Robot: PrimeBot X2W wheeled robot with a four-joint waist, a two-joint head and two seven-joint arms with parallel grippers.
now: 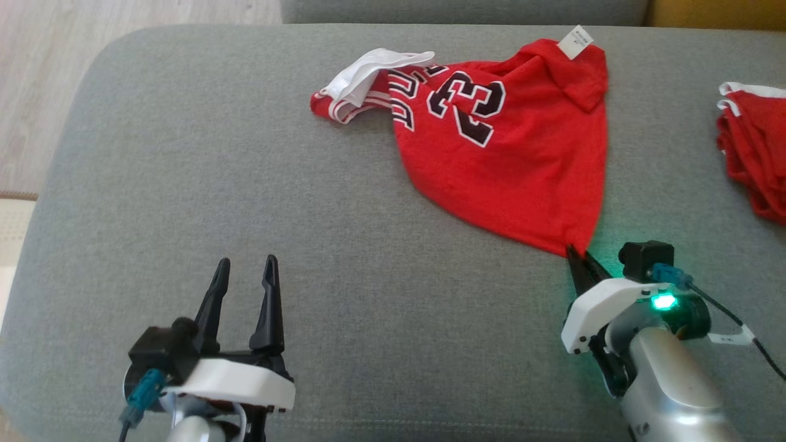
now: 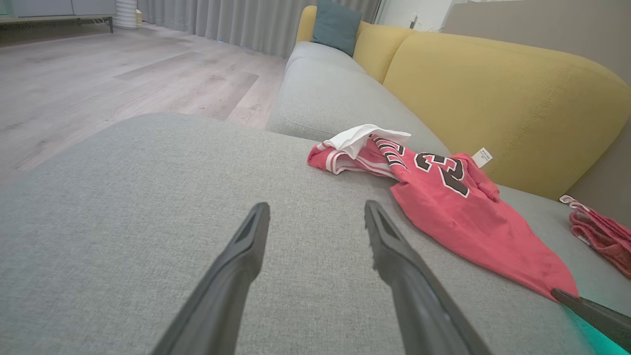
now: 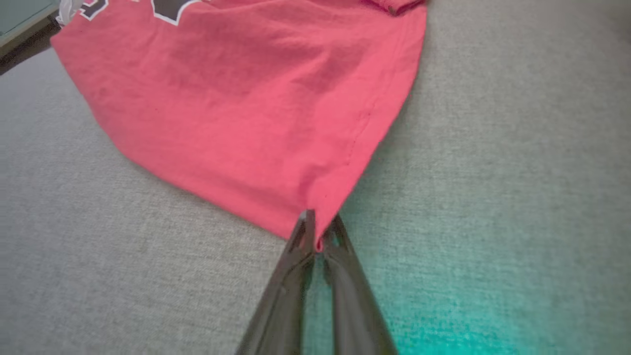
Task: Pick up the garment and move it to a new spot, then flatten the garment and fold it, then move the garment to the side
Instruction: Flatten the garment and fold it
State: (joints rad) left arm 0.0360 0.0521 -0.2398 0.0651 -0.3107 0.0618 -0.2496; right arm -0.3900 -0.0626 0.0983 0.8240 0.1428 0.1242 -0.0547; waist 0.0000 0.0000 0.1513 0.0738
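Note:
The garment (image 1: 503,141) is a red jersey with black-and-white lettering and the number 23, lying crumpled on the grey cushion (image 1: 245,202); its white trim is bunched at the far left and a white tag shows at the far edge. My right gripper (image 1: 576,253) is shut on the garment's near corner (image 3: 315,224), fingertips pinching the red cloth. From the left wrist, the garment (image 2: 443,207) lies to the right of my fingers. My left gripper (image 1: 245,264) stands open over bare cushion at the lower left, apart from the garment, with nothing between its fingers (image 2: 251,231).
A second red garment (image 1: 755,159) lies at the cushion's right edge. A yellow sofa back (image 2: 493,98) with a teal pillow (image 2: 335,27) rises behind the cushion. Wooden floor (image 2: 98,74) lies beyond the cushion's left edge.

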